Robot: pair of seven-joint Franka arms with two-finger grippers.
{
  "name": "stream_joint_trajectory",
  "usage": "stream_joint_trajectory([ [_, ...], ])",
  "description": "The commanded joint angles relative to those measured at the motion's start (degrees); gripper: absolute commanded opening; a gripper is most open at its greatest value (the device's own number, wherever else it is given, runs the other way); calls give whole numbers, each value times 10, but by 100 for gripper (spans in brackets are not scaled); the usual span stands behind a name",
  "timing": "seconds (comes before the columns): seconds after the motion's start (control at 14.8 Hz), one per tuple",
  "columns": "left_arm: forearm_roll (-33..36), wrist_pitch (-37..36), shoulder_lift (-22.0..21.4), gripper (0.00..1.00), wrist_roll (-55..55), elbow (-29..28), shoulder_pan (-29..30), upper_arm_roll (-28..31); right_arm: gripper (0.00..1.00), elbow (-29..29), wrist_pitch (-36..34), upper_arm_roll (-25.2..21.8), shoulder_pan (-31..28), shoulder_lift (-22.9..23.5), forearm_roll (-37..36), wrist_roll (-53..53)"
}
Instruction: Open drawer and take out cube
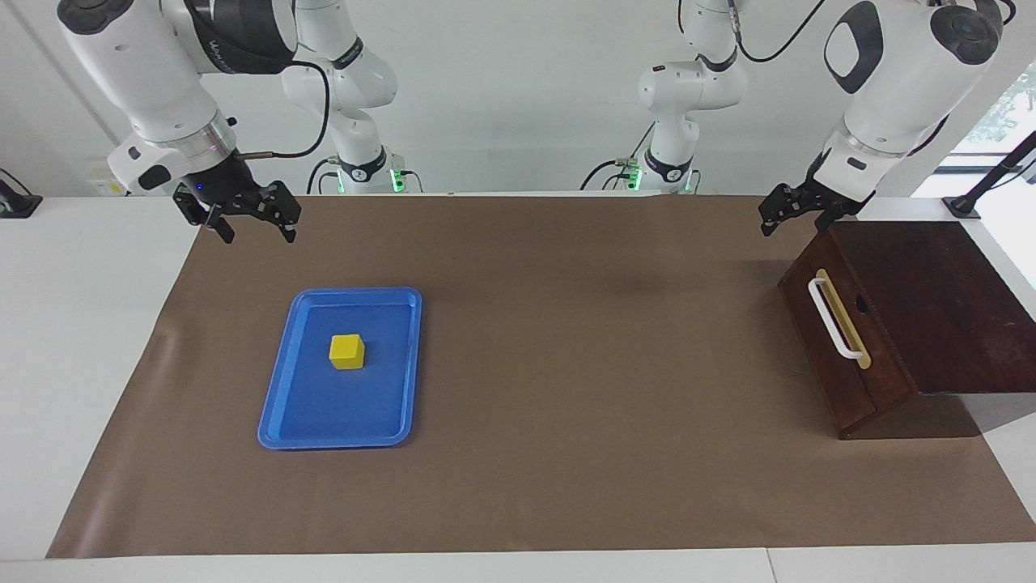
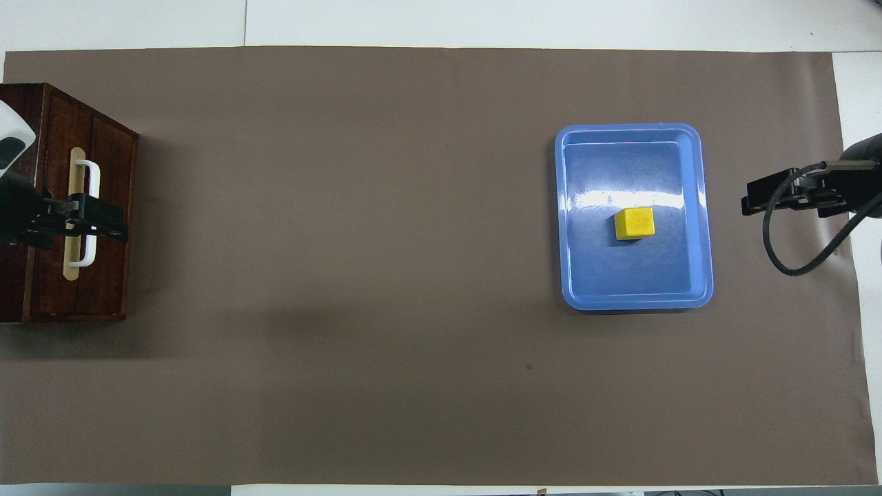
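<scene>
Yellow cube [image 1: 347,351] centered in blue tray [image 1: 279,389], both tools, left [image 1: 797,212] and right [image 1: 251,223], open, empty, aloft

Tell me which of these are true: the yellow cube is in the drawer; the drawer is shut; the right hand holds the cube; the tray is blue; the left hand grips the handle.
1. The cube is in the drawer. False: it sits in the tray.
2. The drawer is shut. True.
3. The right hand holds the cube. False: it hangs open and empty above the mat.
4. The tray is blue. True.
5. The left hand grips the handle. False: it hangs in the air above the drawer's front, apart from the handle.
</scene>
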Motion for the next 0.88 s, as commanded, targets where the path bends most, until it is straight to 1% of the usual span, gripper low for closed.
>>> stream_joint_trajectory([
  [0.0, -12, -13, 9, 100, 17, 19, 12, -1, 100, 2, -14, 4, -3, 1, -14, 12],
  [0.14, -12, -26, 7, 100, 34, 19, 12, -2, 100, 2, -25, 4, -3, 0, -18, 9],
  [0.34, -13, -22, 7, 100, 41, 19, 12, -2, 100, 3, -30, 4, -3, 0, -20, 3],
  [0.54, -13, -26, 6, 100, 55, 19, 13, 1, 100, 2, -40, 4, -2, -1, -31, 26],
  [0.68, -13, -27, 5, 100, 56, 19, 13, 0, 100, 2, -62, 4, -2, -1, -39, 33],
  [0.81, -13, -27, 5, 100, 57, 18, 12, 1, 100, 2, -70, 4, -3, -1, -39, 33],
])
